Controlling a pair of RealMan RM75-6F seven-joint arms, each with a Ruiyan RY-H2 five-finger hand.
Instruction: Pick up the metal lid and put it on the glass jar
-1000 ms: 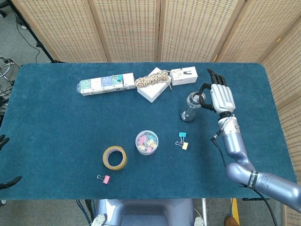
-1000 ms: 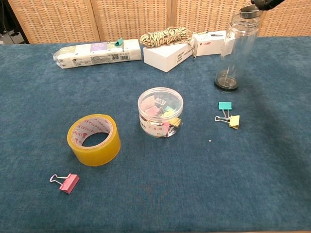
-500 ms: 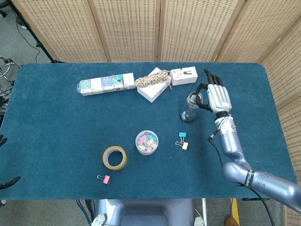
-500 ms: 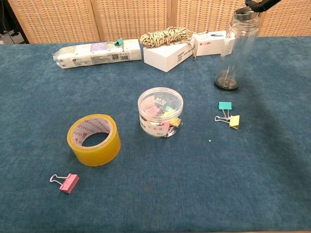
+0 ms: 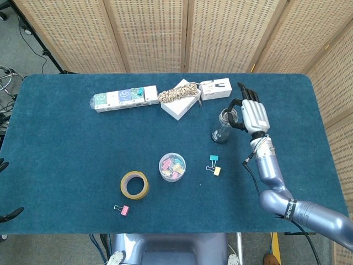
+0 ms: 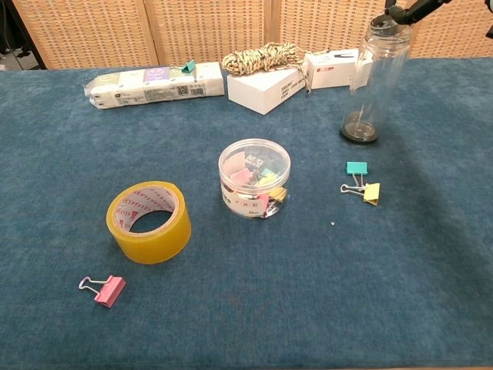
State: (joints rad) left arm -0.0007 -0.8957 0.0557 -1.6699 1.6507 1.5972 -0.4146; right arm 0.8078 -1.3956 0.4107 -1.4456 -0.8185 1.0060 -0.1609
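The right hand (image 5: 251, 113) sits right of centre in the head view, hard against the mouth of the glass jar (image 5: 223, 126). Its dark fingertips (image 6: 400, 11) curl over the jar's top, and from the chest view they appear to pinch the metal lid (image 6: 384, 21), which rests on or just at the rim. Whether the lid is fully seated I cannot tell; it may be slightly askew. The left hand just shows at the far left edge of the head view.

The jar stands upright on the blue counter (image 5: 66, 154), near the upper right of the chest view, just in front of a small white box (image 6: 333, 68). It is tall, narrow and clear, so I judge it easy to tip and breakable if it falls. The lid looks thin, stiff and light, likely slick at the edge; the rim, pinched from above, seems the sensible place to hold it. Pressing down straight matters, since a sideways push at the top could topple the jar.

Two clips (image 6: 361, 179) lie just in front of the jar, a tub of clips (image 6: 253, 177) at mid-frame, and a tape roll (image 6: 149, 221) lower left.
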